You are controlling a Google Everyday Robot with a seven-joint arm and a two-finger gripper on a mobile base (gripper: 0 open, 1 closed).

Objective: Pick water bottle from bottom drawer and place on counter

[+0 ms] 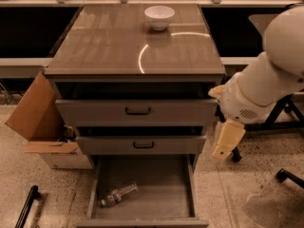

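The water bottle (118, 194) is a small clear crinkled bottle lying on its side at the front left of the floor of the open bottom drawer (156, 184). The counter (118, 46) is the glossy grey-brown cabinet top with a curved light streak. My white arm comes in from the right. Its cream end piece, the gripper (227, 140), hangs down beside the cabinet's right front corner at the height of the middle drawer. It is above and to the right of the bottle and apart from it.
A white bowl (159, 17) stands at the back of the counter. The two upper drawers (137, 111) stand slightly open above the bottom one. An open cardboard box (42, 127) sits on the floor to the left. Chair legs (289, 175) stand at the right.
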